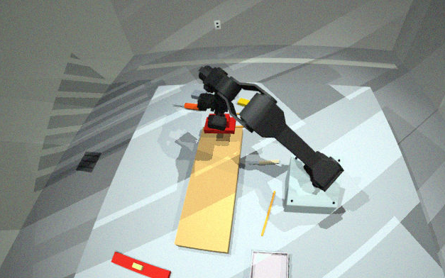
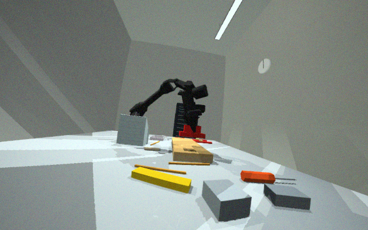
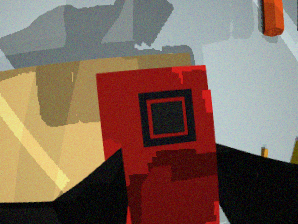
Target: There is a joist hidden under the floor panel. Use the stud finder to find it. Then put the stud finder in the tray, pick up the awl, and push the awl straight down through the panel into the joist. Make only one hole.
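It looks like a bare, workshop-like room: a pale work table (image 1: 145,220) (image 2: 53,188) carries an orange screwdriver (image 1: 191,106) (image 2: 257,177), upper left from above, and a red spirit level (image 1: 152,270), lower left. In the exterior view, a clock (image 2: 264,66) hangs upper right.
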You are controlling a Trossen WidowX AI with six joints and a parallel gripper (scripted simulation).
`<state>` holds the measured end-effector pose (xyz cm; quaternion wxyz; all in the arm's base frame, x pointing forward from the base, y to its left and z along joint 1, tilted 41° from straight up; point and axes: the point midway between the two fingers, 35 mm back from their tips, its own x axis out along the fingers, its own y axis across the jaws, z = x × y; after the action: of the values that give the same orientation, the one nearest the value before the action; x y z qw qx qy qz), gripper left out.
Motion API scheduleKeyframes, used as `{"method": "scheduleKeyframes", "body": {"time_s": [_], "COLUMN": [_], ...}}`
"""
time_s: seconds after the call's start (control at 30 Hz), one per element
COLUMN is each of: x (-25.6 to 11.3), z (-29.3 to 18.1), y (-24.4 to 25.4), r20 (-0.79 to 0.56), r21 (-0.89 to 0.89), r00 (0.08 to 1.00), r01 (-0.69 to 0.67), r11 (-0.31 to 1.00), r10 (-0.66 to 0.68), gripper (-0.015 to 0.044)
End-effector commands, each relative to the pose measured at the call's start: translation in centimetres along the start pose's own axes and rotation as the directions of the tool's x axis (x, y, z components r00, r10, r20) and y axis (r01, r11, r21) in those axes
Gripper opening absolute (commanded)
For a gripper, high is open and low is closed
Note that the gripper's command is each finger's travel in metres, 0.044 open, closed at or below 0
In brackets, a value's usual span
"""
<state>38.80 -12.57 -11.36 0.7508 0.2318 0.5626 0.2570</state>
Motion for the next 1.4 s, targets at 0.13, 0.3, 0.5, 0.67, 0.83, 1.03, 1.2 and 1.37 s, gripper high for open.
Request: {"method": "scheduleKeyframes", "body": {"time_s": [0.13, 0.3, 0.5, 0.67, 0.83, 1.03, 1.2, 1.37], "x": [1.8, 3.0, 4.3, 4.8, 5.5, 6.3, 6.4, 6.4], "z": [-0.5, -0.8, -1.3, -1.4, -1.6, -1.9, -1.9, -1.9], "y": [0.2, 0.2, 0.3, 0.3, 0.3, 0.4, 0.9, 2.0], "r20": [0.002, 0.002, 0.002, 0.002, 0.002, 0.002, 0.002, 0.002], "r21": [0.006, 0.006, 0.007, 0.007, 0.007, 0.007, 0.007, 0.007], "r00": [1.000, 1.000, 1.000, 1.000, 1.000, 1.000, 1.000, 1.000], "r01": [-0.008, -0.009, -0.010, -0.010, -0.011, -0.011, -0.012, -0.012], "r11": [1.000, 1.000, 1.000, 1.000, 1.000, 1.000, 1.000, 1.000], "r10": [0.008, 0.009, 0.010, 0.010, 0.011, 0.011, 0.012, 0.012], "gripper": [0.0000, 0.0000, 0.0000, 0.0000, 0.0000, 0.0000, 0.0000, 0.0000]}}
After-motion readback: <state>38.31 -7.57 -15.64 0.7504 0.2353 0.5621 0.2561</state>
